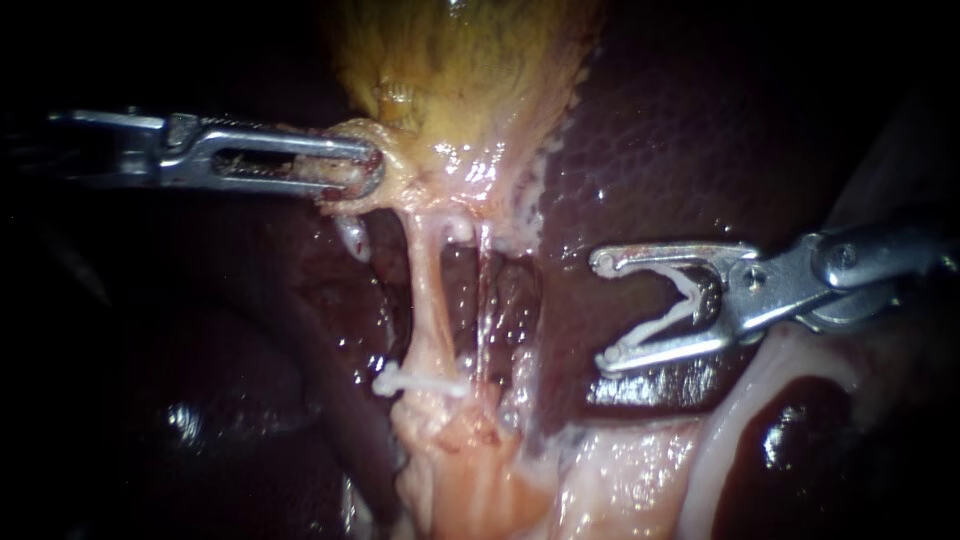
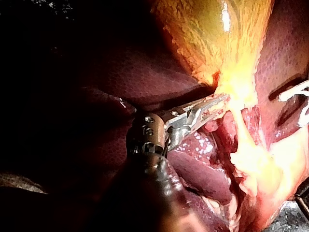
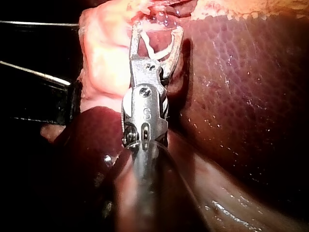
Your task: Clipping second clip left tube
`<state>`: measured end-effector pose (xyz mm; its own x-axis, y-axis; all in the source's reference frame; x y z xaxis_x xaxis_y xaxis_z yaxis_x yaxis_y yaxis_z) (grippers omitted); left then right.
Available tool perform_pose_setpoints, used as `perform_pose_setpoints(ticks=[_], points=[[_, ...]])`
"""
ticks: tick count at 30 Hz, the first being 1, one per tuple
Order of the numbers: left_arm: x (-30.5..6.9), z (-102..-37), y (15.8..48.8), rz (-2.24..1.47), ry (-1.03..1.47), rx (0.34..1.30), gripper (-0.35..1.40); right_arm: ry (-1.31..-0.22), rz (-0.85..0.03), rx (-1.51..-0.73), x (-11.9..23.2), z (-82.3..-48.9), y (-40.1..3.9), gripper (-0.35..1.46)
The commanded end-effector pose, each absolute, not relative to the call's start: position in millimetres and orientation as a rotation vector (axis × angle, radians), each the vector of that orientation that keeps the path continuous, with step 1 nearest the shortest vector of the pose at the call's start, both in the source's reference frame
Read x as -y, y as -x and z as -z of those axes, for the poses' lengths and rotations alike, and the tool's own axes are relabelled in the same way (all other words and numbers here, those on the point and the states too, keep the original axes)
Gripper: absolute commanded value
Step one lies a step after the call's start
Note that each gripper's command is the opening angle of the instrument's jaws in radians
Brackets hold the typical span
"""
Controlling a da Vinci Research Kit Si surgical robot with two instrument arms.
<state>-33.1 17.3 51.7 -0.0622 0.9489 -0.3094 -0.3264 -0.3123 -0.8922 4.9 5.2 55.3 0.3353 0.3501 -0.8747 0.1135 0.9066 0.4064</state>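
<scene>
Reaching in level from the left, your left instrument (image 1: 372, 168) has its jaws clamped together on pale tissue (image 1: 400, 185) at the foot of the yellow gallbladder (image 1: 460, 60), just above the left tube (image 1: 428, 290). Your right instrument (image 1: 604, 310) comes in from the right over the dark liver (image 1: 680, 130), its jaws spread wide, with an unclosed white clip (image 1: 655, 328) seated against both of them. Those jaws sit apart from the left tube, on its right side. A closed white clip (image 1: 420, 383) crosses that tube's lower end.
</scene>
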Motion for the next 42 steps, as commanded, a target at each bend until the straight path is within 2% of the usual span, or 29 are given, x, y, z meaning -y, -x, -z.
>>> perform_pose_setpoints(ticks=[1,10,19,23,30,42], points=[[-17.5,-51.4,32.7,-1.586,1.167,0.795,-0.35,-0.436,-0.161,-1.230,-5.2,-55.3,-4.9,0.50],[-18.9,-46.0,28.3,-1.555,1.176,0.794,-0.35,-0.432,-0.165,-1.228,-5.0,-55.0,-5.7,0.50],[-18.2,-45.5,28.6,-1.554,1.175,0.788,-0.35,-0.455,-0.151,-1.237,-3.5,-53.3,-11.0,0.50],[-18.2,-45.5,28.6,-1.554,1.175,0.788,-0.35,-0.497,-0.174,-1.233,-2.4,-53.3,-13.8,0.50],[-18.1,-45.5,28.7,-1.554,1.175,0.787,-0.35,-0.528,-0.215,-1.219,-1.5,-55.5,-17.0,0.50],[-18.0,-45.6,28.8,-1.555,1.176,0.785,-0.35,-0.541,-0.234,-1.212,-2.4,-59.5,-19.9,0.50]])
